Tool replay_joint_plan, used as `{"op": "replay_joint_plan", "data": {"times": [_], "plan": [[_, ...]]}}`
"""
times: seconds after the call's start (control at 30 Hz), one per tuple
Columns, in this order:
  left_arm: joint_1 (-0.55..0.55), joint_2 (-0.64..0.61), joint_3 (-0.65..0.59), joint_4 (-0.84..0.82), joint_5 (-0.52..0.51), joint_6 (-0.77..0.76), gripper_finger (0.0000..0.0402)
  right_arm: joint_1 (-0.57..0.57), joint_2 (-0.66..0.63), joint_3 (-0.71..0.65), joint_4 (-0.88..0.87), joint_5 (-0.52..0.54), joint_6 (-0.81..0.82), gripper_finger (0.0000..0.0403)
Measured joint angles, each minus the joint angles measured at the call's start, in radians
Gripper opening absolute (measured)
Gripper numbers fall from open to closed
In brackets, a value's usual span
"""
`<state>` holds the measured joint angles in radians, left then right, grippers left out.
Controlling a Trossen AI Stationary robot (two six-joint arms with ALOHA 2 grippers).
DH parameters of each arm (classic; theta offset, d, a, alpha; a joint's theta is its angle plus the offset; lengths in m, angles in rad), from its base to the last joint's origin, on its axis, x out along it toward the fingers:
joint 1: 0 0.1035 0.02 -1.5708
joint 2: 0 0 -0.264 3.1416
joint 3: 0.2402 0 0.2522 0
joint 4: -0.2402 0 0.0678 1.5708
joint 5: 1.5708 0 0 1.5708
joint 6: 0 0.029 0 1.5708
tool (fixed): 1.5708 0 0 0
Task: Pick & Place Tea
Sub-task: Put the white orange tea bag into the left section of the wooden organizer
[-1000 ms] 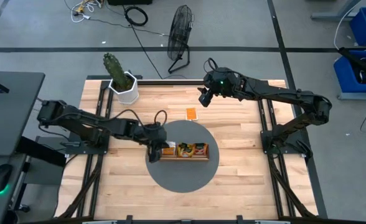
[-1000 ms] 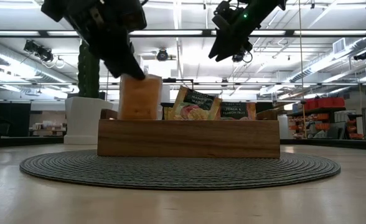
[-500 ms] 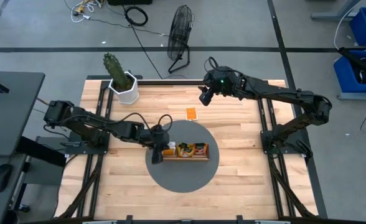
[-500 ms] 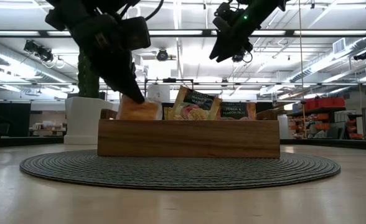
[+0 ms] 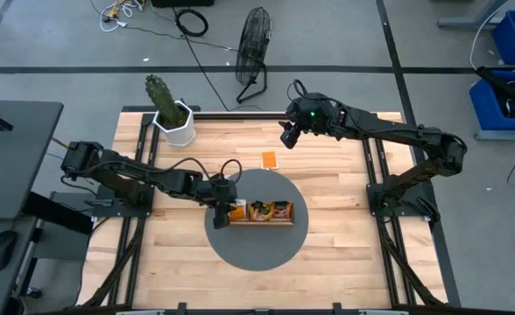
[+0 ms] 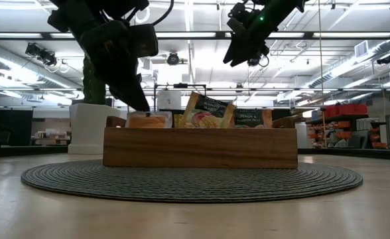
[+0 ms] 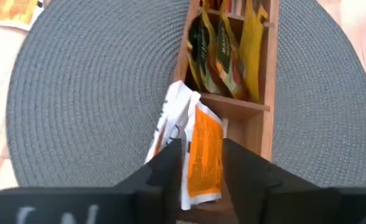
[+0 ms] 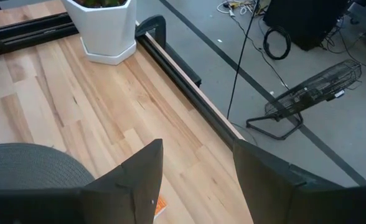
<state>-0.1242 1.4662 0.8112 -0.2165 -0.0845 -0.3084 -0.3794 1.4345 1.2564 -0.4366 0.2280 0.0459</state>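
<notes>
A wooden tray (image 6: 201,147) stands on a round grey mat (image 5: 257,249). An orange tea sachet (image 7: 205,155) stands on edge in the tray's left-end compartment beside a white one (image 7: 170,121). Its top (image 6: 148,119) shows above the tray wall. My left gripper (image 7: 203,146) slants down over that compartment, open, with one finger on either side of the orange sachet. More sachets (image 6: 208,111) stand in the middle compartments. Another orange sachet (image 5: 270,160) lies flat on the table beyond the mat. My right gripper (image 5: 286,138) hangs open, with nothing in it, high above the table's far side. My left gripper's fingers (image 7: 170,168) flank the orange sachet's upper edge (image 7: 201,134), slanting down from the table's left. I cannot tell whether they touch it. The sachet stands in the tray compartment, leaning against the white sachet.
A white pot with a cactus (image 5: 174,122) stands at the table's far left corner. Bare wood lies around the mat on the near, left and right sides. A fan and cables lie on the floor beyond the table.
My left gripper has gone down toward the tray's left end with the orange sachet. The sachet stood well above the tray wall before. Now it has sunk into the compartment, and only its top shows above the wall.
</notes>
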Motion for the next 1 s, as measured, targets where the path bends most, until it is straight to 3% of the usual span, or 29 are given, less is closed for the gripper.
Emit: {"op": "replay_joint_plan", "data": {"times": [0.23, 0.5, 0.73, 1.0], "plan": [[0.042, -0.091, 0.0, -0.007, 0.003, 0.005, 0.0163, 0.0, 0.018, 0.0, -0.088, -0.115, -0.062, 0.0204], [0.143, -0.231, 0.0, -0.032, 0.003, 0.015, 0.016, 0.016, 0.141, 0.0, -0.136, -0.269, -0.293, 0.0204], [0.203, -0.314, 0.0, -0.045, 0.003, 0.006, 0.0156, 0.077, 0.306, -0.001, -0.203, -0.272, -0.45, 0.0204], [0.229, -0.343, 0.0, -0.062, 0.003, 0.005, 0.0156, 0.117, 0.429, -0.001, -0.133, -0.218, -0.545, 0.0204]]}}
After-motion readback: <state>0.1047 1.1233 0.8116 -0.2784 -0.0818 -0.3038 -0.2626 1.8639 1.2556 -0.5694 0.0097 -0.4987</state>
